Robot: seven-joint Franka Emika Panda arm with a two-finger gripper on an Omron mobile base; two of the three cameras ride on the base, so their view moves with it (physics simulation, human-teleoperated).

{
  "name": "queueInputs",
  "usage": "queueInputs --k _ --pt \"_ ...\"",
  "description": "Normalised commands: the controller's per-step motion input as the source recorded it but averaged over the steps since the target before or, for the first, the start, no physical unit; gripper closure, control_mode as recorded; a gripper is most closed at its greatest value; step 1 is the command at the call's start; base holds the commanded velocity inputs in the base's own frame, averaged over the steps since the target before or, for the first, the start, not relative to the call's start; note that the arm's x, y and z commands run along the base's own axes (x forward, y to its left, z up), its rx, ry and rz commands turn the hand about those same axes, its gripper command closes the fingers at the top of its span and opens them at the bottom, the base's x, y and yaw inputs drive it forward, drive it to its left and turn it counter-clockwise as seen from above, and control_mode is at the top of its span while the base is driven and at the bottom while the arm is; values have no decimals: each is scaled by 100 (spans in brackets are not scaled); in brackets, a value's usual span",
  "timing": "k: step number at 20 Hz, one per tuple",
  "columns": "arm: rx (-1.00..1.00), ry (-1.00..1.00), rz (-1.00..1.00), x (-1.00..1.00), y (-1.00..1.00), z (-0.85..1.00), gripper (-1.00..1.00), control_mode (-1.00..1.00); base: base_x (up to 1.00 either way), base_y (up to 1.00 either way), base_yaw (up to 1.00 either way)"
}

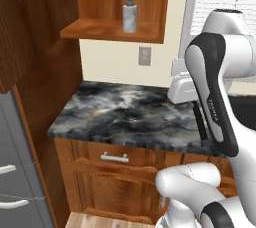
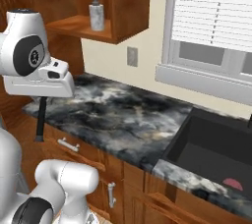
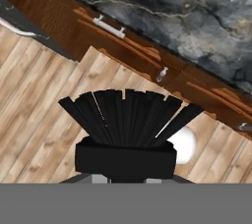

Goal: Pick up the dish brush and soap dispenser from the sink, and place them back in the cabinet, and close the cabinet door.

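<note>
the gripper [image 3: 125, 161] is clamped on the dish brush [image 3: 125, 117], its dark bristles hiding the fingertips; the soap dispenser [image 1: 129, 14] stands in the cabinet [image 1: 107, 29], whose top is cut off.

The soap dispenser [image 1: 129, 13] stands upright on the shelf floor of the cabinet [image 1: 112, 31], mounted on the wall above the countertop [image 1: 125, 114]. A wall outlet [image 1: 144, 56] sits between cabinet and countertop. The sink [image 2: 216, 152] is recessed into the countertop below the window [image 2: 211, 16]. Drawers [image 1: 115, 158] lie beneath the countertop.
</note>
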Motion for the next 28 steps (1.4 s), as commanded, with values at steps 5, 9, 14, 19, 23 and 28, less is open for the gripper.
queueInputs --k 5,9,14,19,23,28 --pt "0 0 0 0 0 0 100 100 46 6 16" --pt "0 0 0 0 0 0 100 100 46 21 8" --pt "0 0 0 0 0 0 100 100 30 42 5" --pt "0 0 0 0 0 0 100 100 28 34 3" --pt "0 0 0 0 0 0 100 100 32 25 2" --pt "0 0 0 0 0 0 100 100 45 11 0"
